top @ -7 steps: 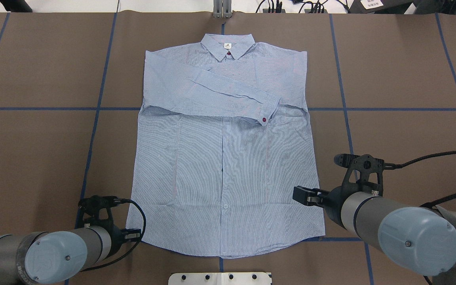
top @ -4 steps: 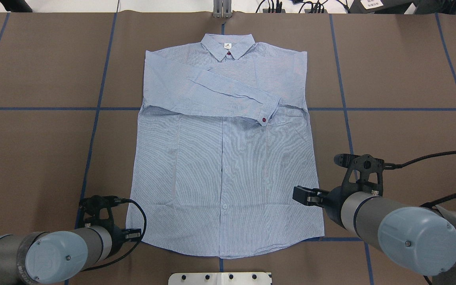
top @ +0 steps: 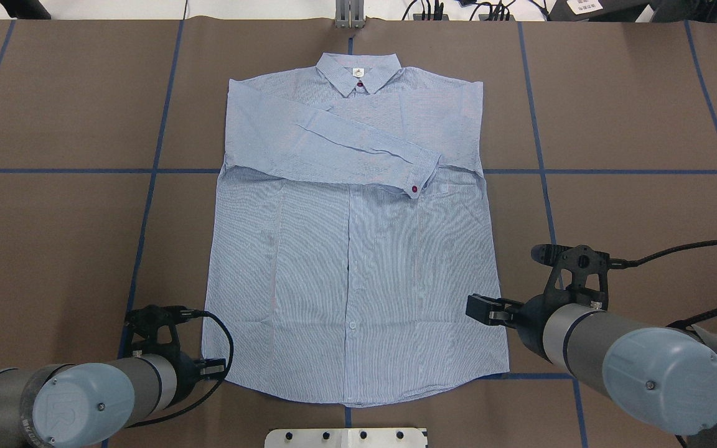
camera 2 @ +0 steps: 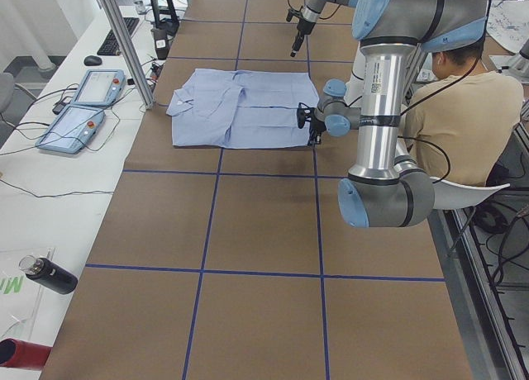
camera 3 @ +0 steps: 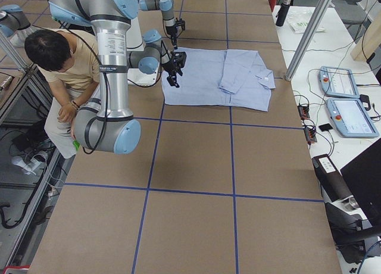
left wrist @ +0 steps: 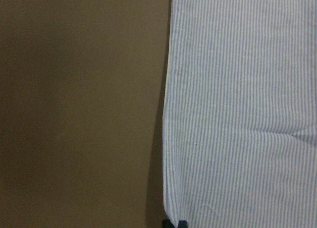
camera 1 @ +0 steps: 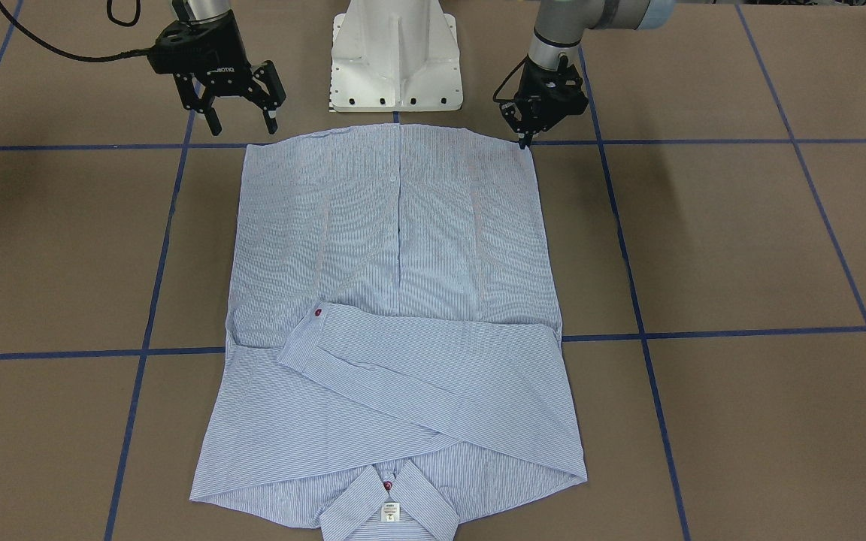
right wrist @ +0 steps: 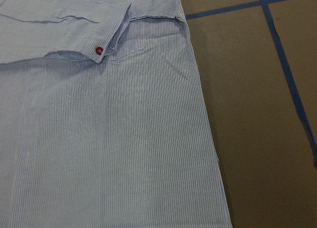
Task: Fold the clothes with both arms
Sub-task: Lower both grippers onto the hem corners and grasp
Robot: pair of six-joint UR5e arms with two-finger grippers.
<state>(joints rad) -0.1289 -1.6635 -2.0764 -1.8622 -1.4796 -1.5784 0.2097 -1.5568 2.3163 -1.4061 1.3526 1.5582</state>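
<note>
The striped light blue shirt (top: 352, 261) lies flat, front up, collar (top: 358, 71) at the far side, one sleeve folded across the chest with its red cuff button (top: 415, 188) showing. My left gripper (top: 214, 369) is shut, its tips (camera 1: 523, 141) touching the hem's corner on my left. The left wrist view shows that shirt edge (left wrist: 171, 139); whether cloth is pinched I cannot tell. My right gripper (camera 1: 245, 129) hangs open just off the hem's other corner, above the table, with nothing between its fingers. The right wrist view shows the shirt's side (right wrist: 109, 139) and the cuff.
The white pedestal base (camera 1: 395, 52) stands right behind the hem. A person (camera 2: 463, 107) sits beside the base. Two teach pendants (camera 2: 83, 107) lie past the table's far edge, by a metal post (top: 349, 15). Blue tape lines (top: 147, 205) cross the brown table.
The right gripper has shifted slightly away from the shirt and toward the robot. The left gripper has barely moved. The shirt lies as before.
</note>
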